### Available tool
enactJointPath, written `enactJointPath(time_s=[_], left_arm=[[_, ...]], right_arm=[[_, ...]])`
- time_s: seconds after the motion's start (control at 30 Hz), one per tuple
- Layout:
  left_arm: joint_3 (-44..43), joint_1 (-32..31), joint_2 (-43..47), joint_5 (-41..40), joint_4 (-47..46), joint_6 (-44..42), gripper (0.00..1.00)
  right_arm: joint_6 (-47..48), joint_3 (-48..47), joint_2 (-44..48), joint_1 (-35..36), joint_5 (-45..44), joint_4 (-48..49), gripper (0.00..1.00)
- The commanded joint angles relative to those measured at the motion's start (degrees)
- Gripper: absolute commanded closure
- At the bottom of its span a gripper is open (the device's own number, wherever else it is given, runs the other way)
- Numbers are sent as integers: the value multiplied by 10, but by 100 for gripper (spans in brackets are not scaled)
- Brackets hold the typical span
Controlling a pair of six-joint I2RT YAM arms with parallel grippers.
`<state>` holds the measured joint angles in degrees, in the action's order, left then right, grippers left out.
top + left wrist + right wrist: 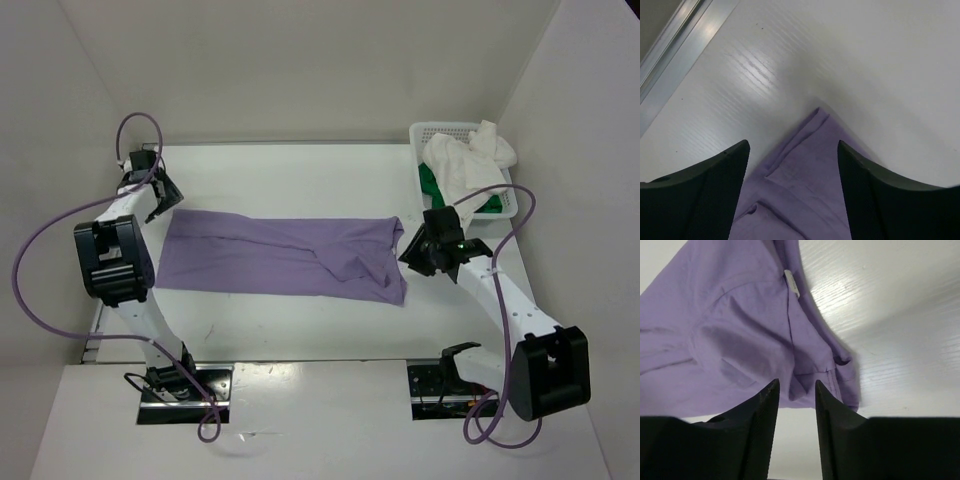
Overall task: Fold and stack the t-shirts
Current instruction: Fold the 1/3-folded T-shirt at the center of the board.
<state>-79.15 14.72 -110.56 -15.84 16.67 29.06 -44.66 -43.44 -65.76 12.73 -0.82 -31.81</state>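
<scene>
Lavender t-shirt [285, 258] lies folded lengthwise across the tabletop's middle, its white neck tag [791, 282] unreadable. Left gripper [792, 147] and right gripper [796, 385] hang open over its ends. White t-shirt [465, 165] and green t-shirt [428, 180] sit in the far-right corner basket [440, 130].

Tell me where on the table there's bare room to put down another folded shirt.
Two bare strips of table: one between the lavender shirt and the back wall, one between the shirt and the near edge. Crowded on the right, where the right fingers sit between shirt and basket.
</scene>
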Motion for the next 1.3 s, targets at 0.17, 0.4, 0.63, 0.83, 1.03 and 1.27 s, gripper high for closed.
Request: enactJointPath(time_s=[0.17, 0.4, 0.63, 0.83, 1.03, 1.27], left_arm=[[10, -104, 136, 63, -16, 6, 54], [88, -289, 178, 85, -6, 20, 78], [190, -351, 233, 156, -25, 61, 84], [235, -378, 243, 195, -44, 92, 84], [246, -393, 254, 201, -55, 98, 83], [251, -393, 259, 206, -55, 103, 83]], right_arm=[[61, -82, -50, 119, -36, 1, 79], [61, -125, -160, 277, -47, 58, 95], [85, -164, -274, 316, -81, 109, 77], [98, -197, -341, 316, -110, 121, 65], [104, -210, -354, 316, -160, 113, 62], [99, -223, -375, 316, -180, 106, 74]])
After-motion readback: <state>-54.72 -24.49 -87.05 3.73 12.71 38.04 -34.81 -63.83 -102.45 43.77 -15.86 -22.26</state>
